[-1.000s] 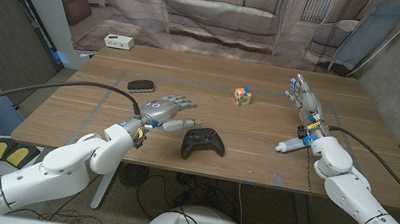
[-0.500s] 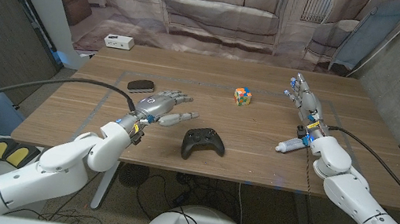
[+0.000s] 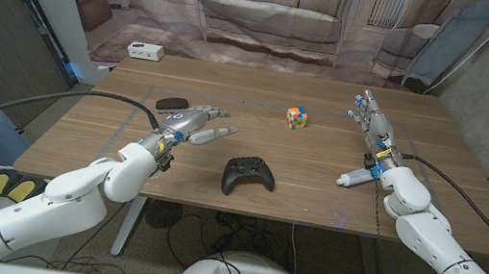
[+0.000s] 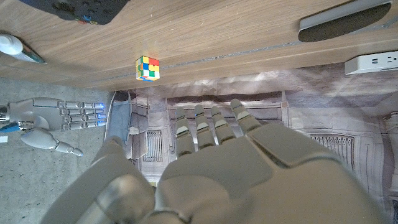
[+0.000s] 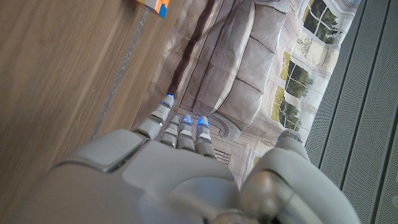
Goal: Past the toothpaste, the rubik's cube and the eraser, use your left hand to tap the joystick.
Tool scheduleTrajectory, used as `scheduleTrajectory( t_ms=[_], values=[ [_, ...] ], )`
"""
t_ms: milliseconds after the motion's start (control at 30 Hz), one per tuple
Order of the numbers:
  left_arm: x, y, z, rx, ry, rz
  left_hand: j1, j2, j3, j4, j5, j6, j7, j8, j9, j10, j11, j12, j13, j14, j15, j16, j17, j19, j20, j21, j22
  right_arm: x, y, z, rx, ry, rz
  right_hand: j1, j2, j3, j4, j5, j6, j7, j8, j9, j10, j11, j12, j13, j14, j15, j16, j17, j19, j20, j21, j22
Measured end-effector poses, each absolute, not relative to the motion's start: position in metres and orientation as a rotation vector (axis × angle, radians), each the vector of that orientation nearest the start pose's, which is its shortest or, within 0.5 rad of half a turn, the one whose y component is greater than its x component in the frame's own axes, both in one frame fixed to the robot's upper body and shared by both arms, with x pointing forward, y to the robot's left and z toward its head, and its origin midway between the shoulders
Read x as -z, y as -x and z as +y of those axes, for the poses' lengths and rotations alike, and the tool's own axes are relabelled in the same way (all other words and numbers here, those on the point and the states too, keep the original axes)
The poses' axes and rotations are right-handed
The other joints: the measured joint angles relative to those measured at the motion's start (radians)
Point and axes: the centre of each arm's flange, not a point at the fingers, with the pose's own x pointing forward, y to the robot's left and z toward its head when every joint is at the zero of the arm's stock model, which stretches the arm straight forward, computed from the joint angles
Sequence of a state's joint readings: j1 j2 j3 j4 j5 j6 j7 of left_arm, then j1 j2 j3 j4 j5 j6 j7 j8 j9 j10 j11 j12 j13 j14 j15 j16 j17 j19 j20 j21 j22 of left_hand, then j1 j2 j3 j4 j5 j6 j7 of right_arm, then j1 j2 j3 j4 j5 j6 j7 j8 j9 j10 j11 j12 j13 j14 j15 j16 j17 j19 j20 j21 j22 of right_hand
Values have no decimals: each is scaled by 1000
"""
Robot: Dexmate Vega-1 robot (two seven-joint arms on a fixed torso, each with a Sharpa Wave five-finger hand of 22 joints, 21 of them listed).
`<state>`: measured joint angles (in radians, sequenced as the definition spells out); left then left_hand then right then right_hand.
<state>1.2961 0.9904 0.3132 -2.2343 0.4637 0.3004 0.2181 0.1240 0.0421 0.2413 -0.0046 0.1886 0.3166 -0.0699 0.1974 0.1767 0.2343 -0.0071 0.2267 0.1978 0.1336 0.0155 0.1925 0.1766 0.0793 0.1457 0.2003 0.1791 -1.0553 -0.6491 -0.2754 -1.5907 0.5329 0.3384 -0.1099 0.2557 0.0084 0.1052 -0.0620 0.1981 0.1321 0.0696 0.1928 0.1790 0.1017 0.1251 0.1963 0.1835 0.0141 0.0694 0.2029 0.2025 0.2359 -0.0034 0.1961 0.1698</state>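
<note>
The joystick, a black game controller [image 3: 249, 173] [image 4: 87, 9], lies near the table's front edge. My left hand [image 3: 190, 122] [image 4: 211, 168] hovers to the left of it and a little farther back, fingers spread, holding nothing. A dark oval eraser [image 3: 172, 104] [image 4: 345, 17] lies just behind that hand. The rubik's cube [image 3: 297, 118] [image 4: 147, 68] [image 5: 152, 5] sits mid-table. The toothpaste tube [image 3: 355, 178] [image 4: 18, 48] lies at the right, close to my right wrist. My right hand [image 3: 374, 125] [image 4: 56, 118] [image 5: 186, 168] stretches along the table's right side with straight fingers and nothing in it.
A white power strip [image 3: 145, 50] [image 4: 373, 61] lies at the table's far left corner. A sofa-print backdrop [image 3: 272, 15] hangs behind the table [image 3: 313, 196]. Cables run from both arms over the table's left and right sides.
My left hand has drawn back and to the left, away from the joystick and closer to the eraser. The right hand and the objects have not moved.
</note>
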Motion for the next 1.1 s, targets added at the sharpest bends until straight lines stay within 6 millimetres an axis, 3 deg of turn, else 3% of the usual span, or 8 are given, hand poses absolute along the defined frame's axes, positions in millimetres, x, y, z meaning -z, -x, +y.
scheduleTrajectory(
  t_ms=[133, 267, 500, 767, 1000, 1100],
  values=[
    [26, -474, 235, -54, -1267, -723, 0, 0, -2, -3, 0, 2, -2, 0, 0, 2, 2, 0, 0, 1, 0, 0, 0, 8, 2, 0, 0, 25, -582, -313, -132, 95, -718, 0, 0, 0, 0, 0, 0, 0, 0, 0, 0, 0, 0, 0, 0, 0, 0, 0, 0, 0, 0, 0],
    [21, -475, 238, -51, -1240, -724, 0, 0, 1, -6, 0, 23, 20, 0, 0, 15, 15, 0, 0, 6, 5, 0, 0, 16, -6, 1, 0, 25, -584, -314, -135, 89, -719, 0, 0, 0, 0, 0, 0, 0, 0, 0, 4, -4, 0, 0, 0, 0, 0, 0, 0, 0, 0, 0],
    [16, -475, 241, -57, -1173, -736, 0, 0, -2, -9, 0, 41, 45, 0, 0, 34, 15, 8, 0, 24, 2, 4, 0, 28, -19, 8, 0, 27, -588, -315, -141, 80, -717, 0, 0, 0, 0, 0, 0, 0, 0, 0, 4, -4, 0, 0, 0, 0, 0, -3, 0, 0, 0, 0],
    [11, -472, 250, -82, -1098, -747, 0, 0, 2, -13, 0, 41, 45, 0, 0, 36, 14, 8, 0, 29, -3, 4, 0, 34, -24, 8, 0, 29, -592, -314, -151, 74, -715, 0, 0, 0, 0, 0, 0, 0, 0, 0, 4, -4, 0, 0, 0, 0, 0, -3, 0, 0, 0, 0],
    [12, -476, 264, -111, -1070, -729, 4, -4, 2, -13, 0, 40, 56, 0, 0, 40, 19, 8, 0, 35, 2, 4, 0, 33, -24, 8, 0, 29, -592, -314, -152, 74, -718, 0, 0, 0, 0, 0, 0, 0, 0, 0, 4, -4, 0, 0, 0, 0, 0, -3, 0, 0, 0, 0],
    [11, -477, 266, -84, -979, -745, 8, -8, 2, -13, 0, 37, 67, 0, 0, 41, 20, 8, 0, 35, 2, 4, 0, 37, -21, 8, 0, 29, -592, -314, -153, 76, -718, 0, 0, 0, 0, 0, 0, 0, 0, 0, 4, -4, 0, 0, 0, 0, 0, -3, 0, 0, 0, 0]
  ],
)
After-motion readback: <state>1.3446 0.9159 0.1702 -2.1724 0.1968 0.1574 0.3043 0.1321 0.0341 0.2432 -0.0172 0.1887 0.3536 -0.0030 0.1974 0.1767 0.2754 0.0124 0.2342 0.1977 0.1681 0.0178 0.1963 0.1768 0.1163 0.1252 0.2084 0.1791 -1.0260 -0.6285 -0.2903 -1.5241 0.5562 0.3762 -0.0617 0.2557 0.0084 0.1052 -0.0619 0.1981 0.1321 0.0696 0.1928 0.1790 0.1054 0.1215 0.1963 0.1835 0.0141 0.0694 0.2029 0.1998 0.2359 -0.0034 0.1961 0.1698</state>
